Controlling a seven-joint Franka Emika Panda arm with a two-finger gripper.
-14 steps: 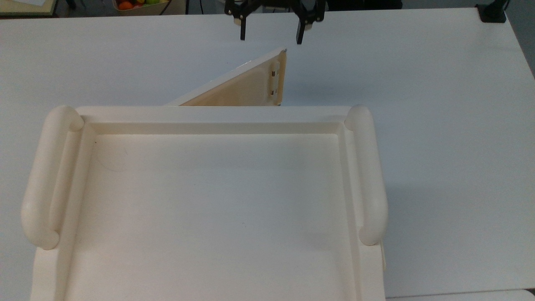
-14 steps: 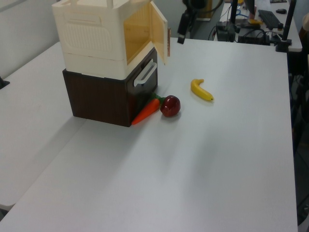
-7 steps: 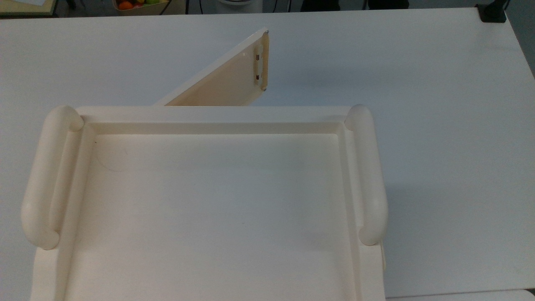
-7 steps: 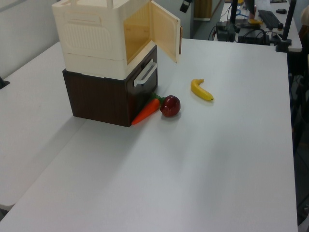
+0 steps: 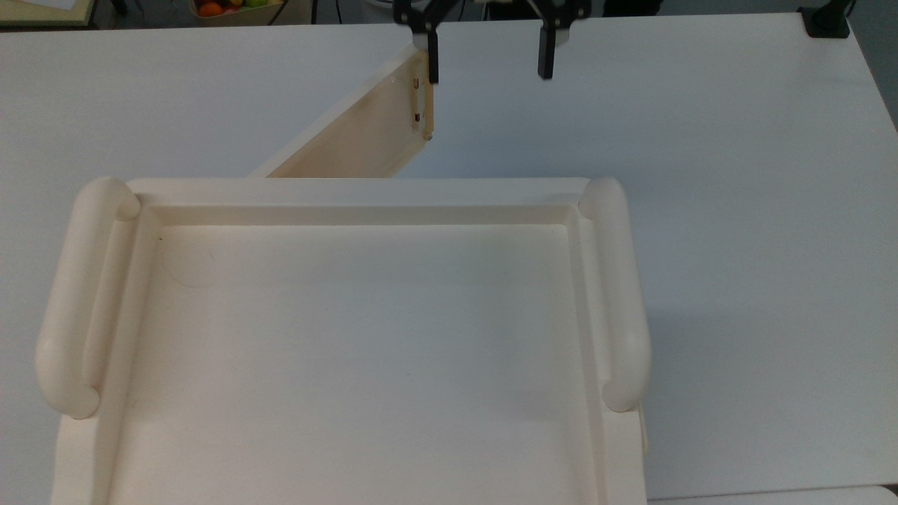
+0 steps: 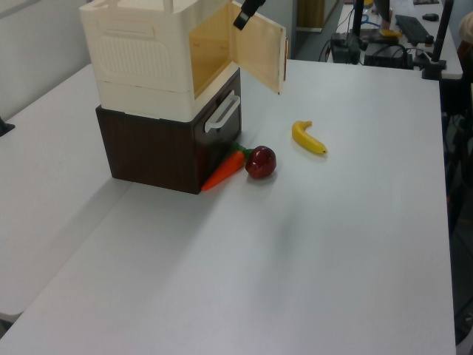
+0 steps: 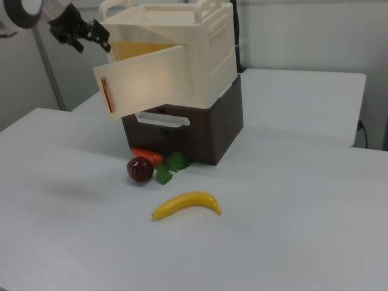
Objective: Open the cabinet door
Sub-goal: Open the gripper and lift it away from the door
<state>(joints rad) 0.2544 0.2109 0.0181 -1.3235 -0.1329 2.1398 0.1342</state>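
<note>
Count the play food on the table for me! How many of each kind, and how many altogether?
Banana: 1
Apple, dark red: 1
Carrot, orange with green leaves: 1
Total: 3, all lying on the white table in front of the dark brown box under the cabinet.

The cabinet (image 7: 206,48) is cream-white, and the cabinet door (image 6: 259,44) shows a tan inner face (coppery fittings at its edge). Under it sits a dark brown box (image 6: 155,151). The banana (image 7: 187,204) is yellow, the apple (image 7: 140,169) dark red, the carrot (image 6: 224,170) orange, the gripper (image 5: 487,59) black, the table (image 5: 701,175) white.
</note>
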